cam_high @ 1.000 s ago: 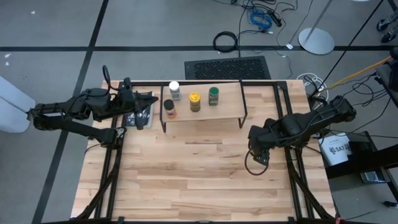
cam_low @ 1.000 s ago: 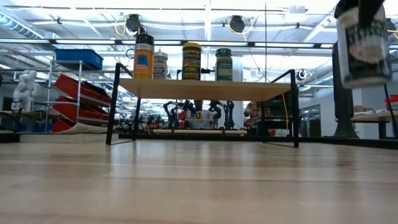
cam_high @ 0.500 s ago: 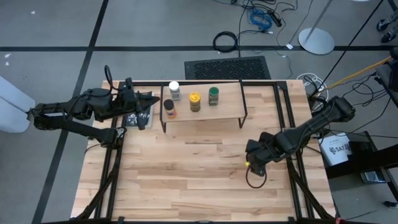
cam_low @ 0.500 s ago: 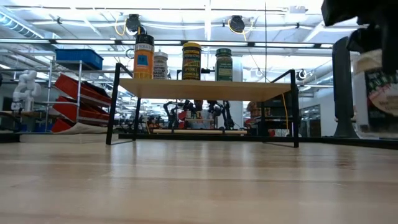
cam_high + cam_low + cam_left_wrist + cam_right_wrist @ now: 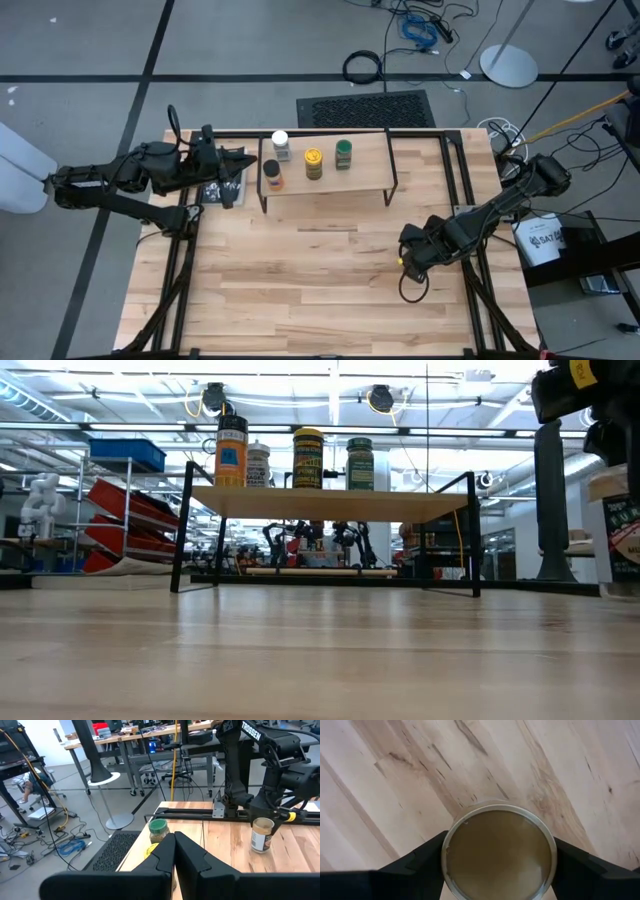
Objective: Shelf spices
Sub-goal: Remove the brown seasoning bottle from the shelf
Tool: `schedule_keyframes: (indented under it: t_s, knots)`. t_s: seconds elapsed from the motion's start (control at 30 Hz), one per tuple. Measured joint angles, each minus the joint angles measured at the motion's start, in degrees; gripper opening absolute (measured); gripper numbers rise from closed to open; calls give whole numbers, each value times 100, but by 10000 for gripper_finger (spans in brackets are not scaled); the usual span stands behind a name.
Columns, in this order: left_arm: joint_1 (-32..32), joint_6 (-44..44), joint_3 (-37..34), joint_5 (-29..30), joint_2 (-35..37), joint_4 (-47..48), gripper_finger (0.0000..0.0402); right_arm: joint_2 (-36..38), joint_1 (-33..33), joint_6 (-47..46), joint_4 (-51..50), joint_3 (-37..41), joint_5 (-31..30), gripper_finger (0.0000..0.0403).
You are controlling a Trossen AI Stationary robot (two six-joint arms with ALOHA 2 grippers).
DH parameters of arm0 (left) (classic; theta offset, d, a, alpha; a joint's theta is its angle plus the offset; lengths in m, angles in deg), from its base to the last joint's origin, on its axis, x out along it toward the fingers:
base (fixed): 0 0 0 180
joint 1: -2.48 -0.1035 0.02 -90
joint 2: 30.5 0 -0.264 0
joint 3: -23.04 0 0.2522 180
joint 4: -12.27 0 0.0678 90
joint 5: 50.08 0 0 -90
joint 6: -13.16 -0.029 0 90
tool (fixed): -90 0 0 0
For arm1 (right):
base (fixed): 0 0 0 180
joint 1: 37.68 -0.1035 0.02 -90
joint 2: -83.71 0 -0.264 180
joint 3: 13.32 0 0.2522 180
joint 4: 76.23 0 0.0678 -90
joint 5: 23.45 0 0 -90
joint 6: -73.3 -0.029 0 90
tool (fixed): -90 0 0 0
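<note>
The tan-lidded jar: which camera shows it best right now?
Left wrist view: the tan-lidded jar stands whole and upright on the table under the right pincer. Right wrist view gives only its lid between the fingers. Low view crops it at the frame edge. High view hides it.

Bright, even overhead light floods the workspace; ceiling fixtures [image 5: 330,400] glare white above the shelf [image 5: 330,503] in the low view, backlighting its jars. The tabletop [image 5: 300,660] nearest that camera is soft. Beneath the shelf [image 5: 325,170], shadows are faint. The tan-lidded jar [image 5: 499,852] appears sharp.
</note>
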Motion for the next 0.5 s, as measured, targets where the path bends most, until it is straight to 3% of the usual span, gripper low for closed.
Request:
schedule_keyframes:
  t_s: [0.5]
  knots:
    - [-1,2,0,-149,0,-4,18,13,1,-149,465,352,-35,281]
